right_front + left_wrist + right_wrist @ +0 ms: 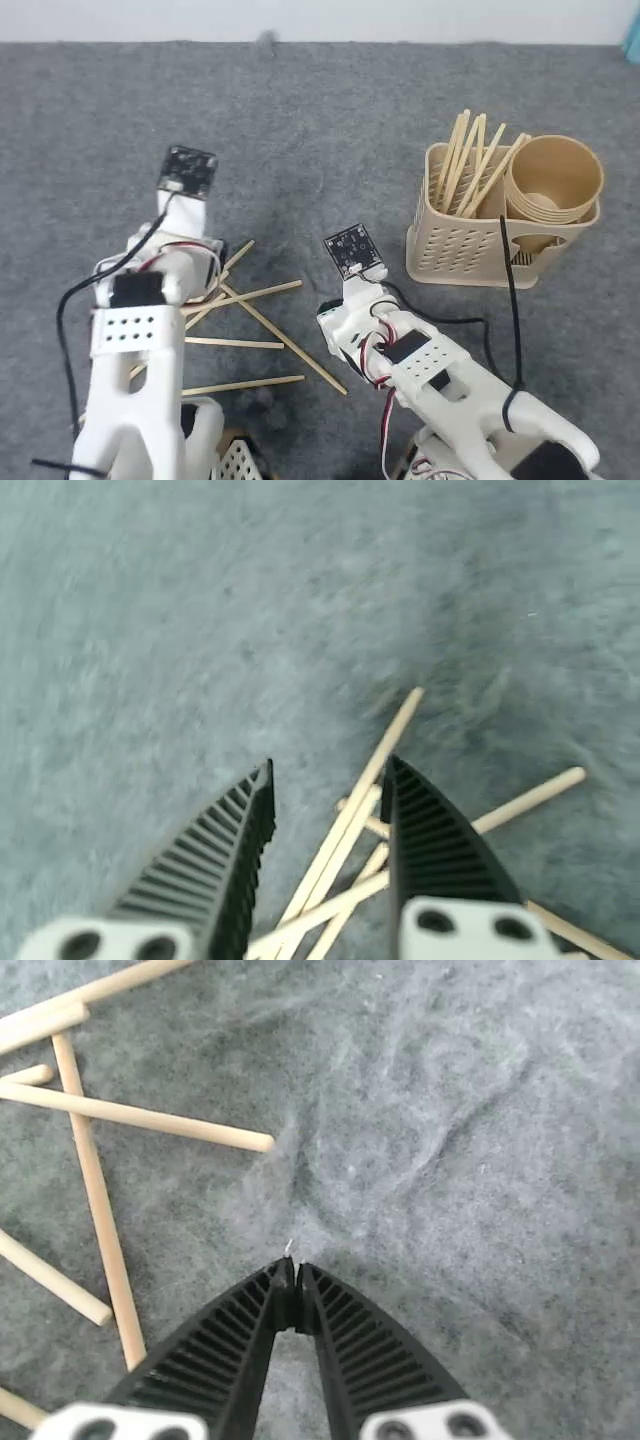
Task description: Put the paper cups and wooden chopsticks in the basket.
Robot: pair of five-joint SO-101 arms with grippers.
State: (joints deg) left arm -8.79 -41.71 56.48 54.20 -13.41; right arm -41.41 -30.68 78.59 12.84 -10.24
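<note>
Chopsticks (400, 725) crossed in a loose heap on the grey mat (150, 600), seen from the left wrist: two or three lying right in the gap of the left claw (330, 770), part open and pinching nothing yet.

From the right wrist: right claw (296, 1270) pressed together on nothing, tips low over the mat, nearest stick ends off to one side and ahead, apart from it.

From above: the same fan of sticks beneath the left claw; basket (470, 255) well away, beyond the right claw, holding a bundle of upright sticks and the paper cups (555, 185) nested beside them.

Cups apparently done; stick-gathering in hand, at the point of the grasp. Next, by the look of it: lower the left claw a touch, close on one stick near its middle without dragging the neighbours, then lift and carry across to the basket.
</note>
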